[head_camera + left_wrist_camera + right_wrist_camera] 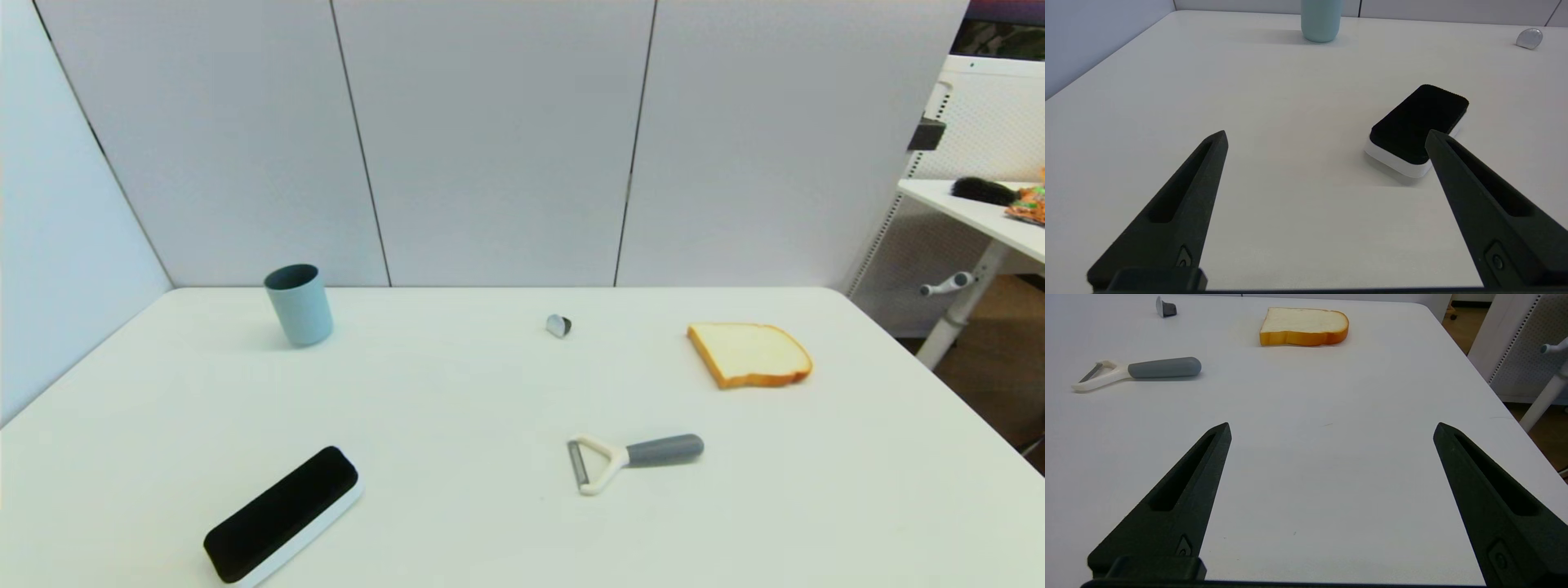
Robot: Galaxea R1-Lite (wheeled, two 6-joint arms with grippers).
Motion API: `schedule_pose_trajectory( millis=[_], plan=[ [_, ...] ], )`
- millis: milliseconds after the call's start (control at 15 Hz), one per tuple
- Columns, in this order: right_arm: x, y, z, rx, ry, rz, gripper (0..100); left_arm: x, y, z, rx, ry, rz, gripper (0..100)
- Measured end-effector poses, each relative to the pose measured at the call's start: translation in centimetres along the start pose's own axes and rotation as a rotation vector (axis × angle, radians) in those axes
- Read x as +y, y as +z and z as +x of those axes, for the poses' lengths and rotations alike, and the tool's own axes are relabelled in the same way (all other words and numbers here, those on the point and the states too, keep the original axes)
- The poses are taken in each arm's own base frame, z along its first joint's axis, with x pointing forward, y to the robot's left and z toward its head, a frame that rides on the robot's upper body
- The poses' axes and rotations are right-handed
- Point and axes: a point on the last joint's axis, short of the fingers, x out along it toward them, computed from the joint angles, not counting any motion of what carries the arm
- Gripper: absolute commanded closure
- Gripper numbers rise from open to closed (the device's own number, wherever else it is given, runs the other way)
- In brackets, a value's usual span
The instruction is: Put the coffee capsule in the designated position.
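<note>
The coffee capsule (558,326) lies on its side at the far middle of the white table, silver foil end facing left; it also shows small in the left wrist view (1529,38) and the right wrist view (1165,307). No marked spot shows, only bare white tabletop. Neither arm appears in the head view. My left gripper (1326,136) is open above the near left of the table, with nothing between its fingers. My right gripper (1332,428) is open over the near right of the table, also holding nothing. Both are far from the capsule.
A pale blue cup (299,305) stands at the far left. A black-topped white eraser (282,513) lies near the front left. A peeler (633,457) with a grey handle lies front of centre. A bread slice (749,354) lies at the right.
</note>
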Motion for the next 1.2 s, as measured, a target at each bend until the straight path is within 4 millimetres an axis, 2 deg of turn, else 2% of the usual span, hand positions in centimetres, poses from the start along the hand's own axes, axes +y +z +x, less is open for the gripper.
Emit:
schedule_pose_trajectory(
  millis=[467,733,1000,1200],
  plan=[
    [0.0,0.0,0.0,0.000,0.000,0.001,0,0.0,0.0,0.0,0.000,0.000,-0.001,0],
    [0.0,0.0,0.0,0.000,0.000,0.001,0,0.0,0.3,0.0,-0.003,-0.012,0.070,0],
    [0.0,0.0,0.0,0.000,0.000,0.001,0,-0.3,4.3,-0.2,-0.017,-0.125,0.136,0],
    [0.0,0.0,0.0,-0.001,0.000,0.001,0,-0.5,8.0,1.5,0.054,-0.204,0.192,0]
  ],
)
